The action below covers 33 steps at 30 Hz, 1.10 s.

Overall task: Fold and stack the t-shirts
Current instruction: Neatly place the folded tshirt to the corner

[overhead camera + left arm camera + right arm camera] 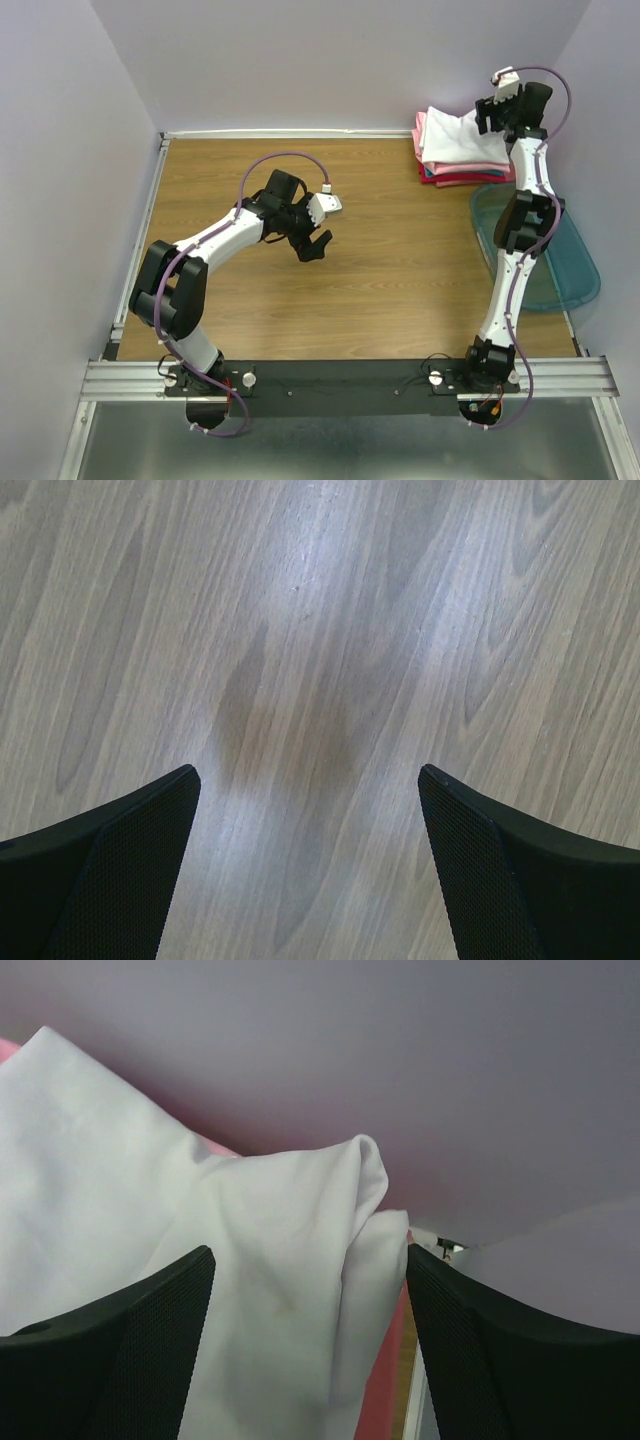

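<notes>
A stack of folded t-shirts [462, 170] lies at the back right corner of the wooden table: pink, red and a teal layer, with a white t-shirt [452, 135] on top. My right gripper [497, 118] is open at the stack's right edge, by the back wall. In the right wrist view its jaws [310, 1255] stand wide apart, with a raised fold of the white t-shirt [230, 1260] between them and a red shirt edge [385, 1380] below. My left gripper [318, 243] is open and empty above the bare table [300, 630], near the middle.
A teal plastic bin [565, 265] sits at the right edge of the table, under my right arm. Grey walls close in the back and both sides. A metal rail [350, 378] runs along the near edge.
</notes>
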### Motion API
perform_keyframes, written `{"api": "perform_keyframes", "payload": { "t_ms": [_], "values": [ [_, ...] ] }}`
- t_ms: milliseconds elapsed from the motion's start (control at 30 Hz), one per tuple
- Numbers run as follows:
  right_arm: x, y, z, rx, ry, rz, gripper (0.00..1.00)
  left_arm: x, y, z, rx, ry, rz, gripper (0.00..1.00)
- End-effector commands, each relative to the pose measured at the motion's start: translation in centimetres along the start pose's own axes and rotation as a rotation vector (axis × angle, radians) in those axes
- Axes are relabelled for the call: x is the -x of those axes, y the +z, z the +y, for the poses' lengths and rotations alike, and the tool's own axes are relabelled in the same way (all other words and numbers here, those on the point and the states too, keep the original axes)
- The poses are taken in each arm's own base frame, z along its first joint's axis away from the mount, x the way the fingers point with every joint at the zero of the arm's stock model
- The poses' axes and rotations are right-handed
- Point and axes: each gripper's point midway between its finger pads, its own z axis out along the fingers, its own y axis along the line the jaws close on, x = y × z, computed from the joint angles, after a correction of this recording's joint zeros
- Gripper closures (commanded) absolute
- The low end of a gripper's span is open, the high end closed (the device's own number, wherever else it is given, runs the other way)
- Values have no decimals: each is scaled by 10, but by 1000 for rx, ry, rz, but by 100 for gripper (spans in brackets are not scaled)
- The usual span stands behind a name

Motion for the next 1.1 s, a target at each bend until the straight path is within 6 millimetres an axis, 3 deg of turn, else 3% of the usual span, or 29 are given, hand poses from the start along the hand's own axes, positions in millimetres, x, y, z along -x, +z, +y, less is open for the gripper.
{"api": "perform_keyframes", "payload": {
  "t_ms": [0,33,200,267,367,500,533,667,833,900,967,1067],
  "values": [
    [32,-13,-27,-107,20,-56,16,9,-7,1,12,30,-10,2],
    [47,-22,-30,-118,40,-76,16,7,-7,1,13,25,-7,2],
    [67,-42,-15,-73,196,-97,17,8,-8,-3,6,29,-21,2],
    [66,-47,-9,-60,248,-89,29,6,-8,-5,-2,24,-24,2],
    [60,-47,1,-31,305,-73,52,5,-9,-7,-4,19,-30,2],
    [35,-45,17,-9,428,-15,62,6,-10,-8,1,14,-35,2],
    [20,-44,25,2,450,21,62,6,-10,-9,0,13,-36,2],
    [-12,-49,44,17,499,105,62,9,-16,-8,8,-13,-54,2],
    [-48,-59,47,-42,467,207,58,12,-28,-1,19,-55,-78,2],
    [-47,-62,41,-68,443,212,54,14,-33,3,30,-60,-89,2],
    [-38,-69,34,-86,427,199,42,12,-38,7,40,-82,-96,2],
    [-6,-84,25,-98,407,144,25,14,-49,12,58,-115,-123,2]
  ]
}}
